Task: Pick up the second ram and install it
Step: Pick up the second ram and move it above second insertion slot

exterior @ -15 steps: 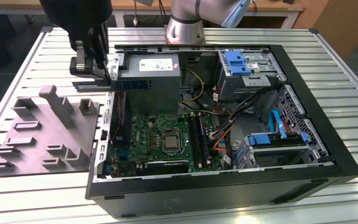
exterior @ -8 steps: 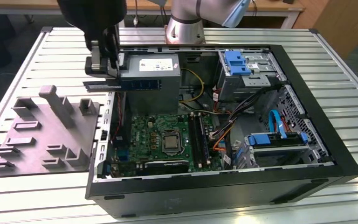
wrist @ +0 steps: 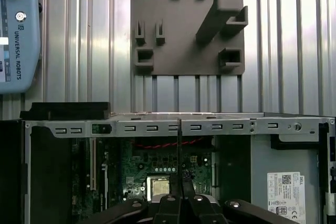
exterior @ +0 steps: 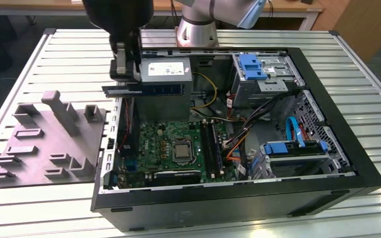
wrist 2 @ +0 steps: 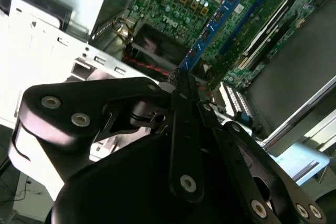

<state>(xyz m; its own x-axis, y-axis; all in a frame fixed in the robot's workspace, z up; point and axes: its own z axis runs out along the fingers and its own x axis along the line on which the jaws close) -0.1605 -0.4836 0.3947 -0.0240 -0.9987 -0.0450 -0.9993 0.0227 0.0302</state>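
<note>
**Gripper and memory stick above the open computer case.** The gripper (exterior: 127, 85) is clamped narrowly on the second ram (exterior: 157, 90), which hangs clear above the computer case (exterior: 243, 201), in front of the power supply (exterior: 167, 72).

- **Grip and long axis.** The fingers grip the stick near its end on the exterior view's left. Its long axis lies level, and the free end points toward the exterior view's right. One broad face is turned to the camera.
- **Second wrist view.** The stick (wrist 2: 212, 27) runs straight out from the closed gripper (wrist 2: 178, 85) as a blue strip over the motherboard.
- **First wrist view.** The stick is seen edge-on as one thin dark line (wrist: 180, 145) rising from the gripper (wrist: 181, 195), and it crosses the case's perforated metal rim.

**Counts**
- One stick is held.
- There is one motherboard (exterior: 157, 144) with one processor socket (exterior: 179, 150).
- Long memory slots (exterior: 210, 144) lie side by side next to the socket; their number cannot be told.
- There are two blue drive carriers (exterior: 251, 67) (exterior: 295, 148).
- One grey fixture plate (exterior: 38, 148) with several upright posts lies on the slatted table (exterior: 78, 49), just beside the case on the exterior view's left.
- One teach pendant (wrist: 18, 40) lies on the table.
</note>
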